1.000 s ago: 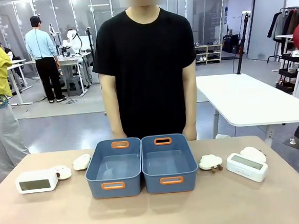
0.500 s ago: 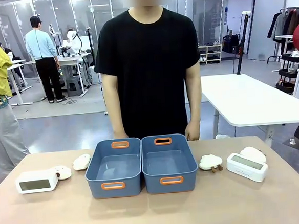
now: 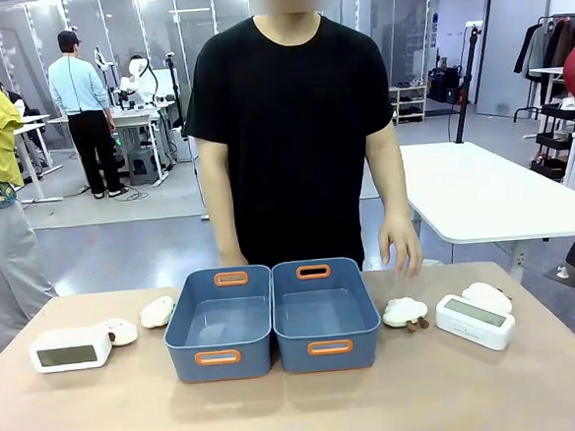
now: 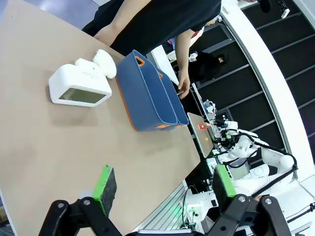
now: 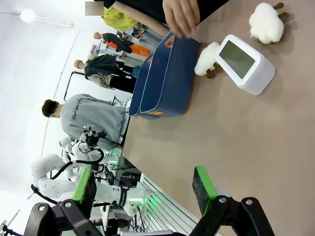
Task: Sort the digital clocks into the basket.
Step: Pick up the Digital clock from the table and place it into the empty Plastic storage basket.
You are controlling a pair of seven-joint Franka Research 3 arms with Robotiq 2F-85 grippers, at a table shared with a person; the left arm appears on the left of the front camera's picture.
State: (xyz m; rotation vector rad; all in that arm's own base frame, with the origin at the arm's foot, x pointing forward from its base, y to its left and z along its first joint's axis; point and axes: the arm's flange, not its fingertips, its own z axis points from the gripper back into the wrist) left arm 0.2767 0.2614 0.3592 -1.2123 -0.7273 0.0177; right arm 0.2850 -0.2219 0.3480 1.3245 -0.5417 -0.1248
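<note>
Front: two clocks sitting on the table (image 3: 301, 412), long axes running roughly across it. Left clock (image 3: 71, 349) is facing the robot, right clock (image 3: 475, 321) is sitting skewed. Both are flanking touching left basket (image 3: 182, 326) and right basket (image 3: 365, 314). Four cloud toys (image 3: 405, 312). Person's hand (image 3: 400, 245) is hovering.
Left wrist: left gripper (image 4: 164, 181) is spreading wide, gripping nothing.
Right wrist: right gripper (image 5: 143, 184) is doing likewise.

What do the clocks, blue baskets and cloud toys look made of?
Left clock and right clock: hard white plastic by the look, smooth matte shell, grey-green LCD face. Left basket and right basket: moulded blue plastic, faint sheen on the floor, orange handle rims. Cloud toy: probably white plush, fuzzy outline.
</note>
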